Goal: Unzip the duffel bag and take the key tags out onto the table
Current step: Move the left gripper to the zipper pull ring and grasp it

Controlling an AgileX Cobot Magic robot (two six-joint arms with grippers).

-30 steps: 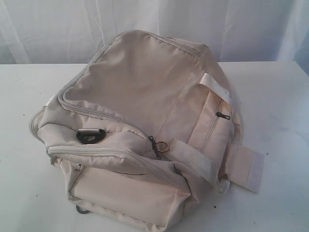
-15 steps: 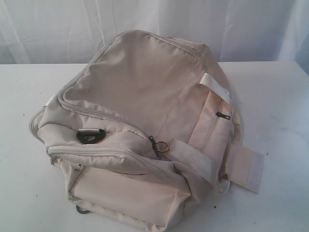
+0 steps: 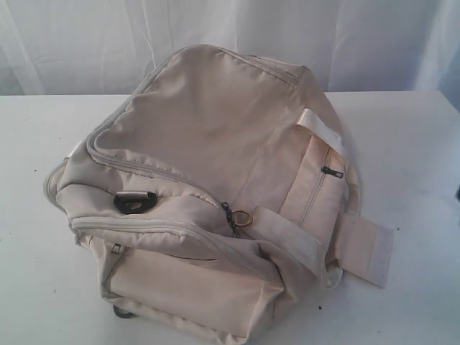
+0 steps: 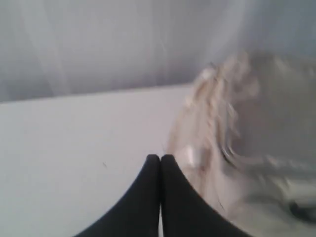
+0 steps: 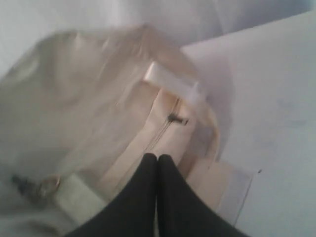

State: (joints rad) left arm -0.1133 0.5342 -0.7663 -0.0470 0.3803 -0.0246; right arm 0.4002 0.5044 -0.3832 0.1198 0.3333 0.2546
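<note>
The cream-beige duffel bag (image 3: 208, 180) lies zipped shut in the middle of the white table (image 3: 410, 144). A zipper pull with a metal ring (image 3: 241, 216) rests on its front top, and a black D-ring (image 3: 134, 201) sits on its left end. The key tags are hidden. Neither arm shows clearly in the exterior view. My left gripper (image 4: 160, 157) is shut and empty over the table beside the blurred bag (image 4: 247, 128). My right gripper (image 5: 158, 157) is shut and empty, held in the air off to the right, pointing toward the bag's side pocket.
A white curtain (image 3: 230, 36) hangs behind the table. A webbing handle (image 3: 320, 129) and a flat strap pad (image 3: 366, 248) stick out on the bag's right side. A thin dark sliver (image 3: 458, 192) shows at the exterior view's right edge.
The bag has not moved. A dark sliver has appeared at the right edge of the exterior view.
</note>
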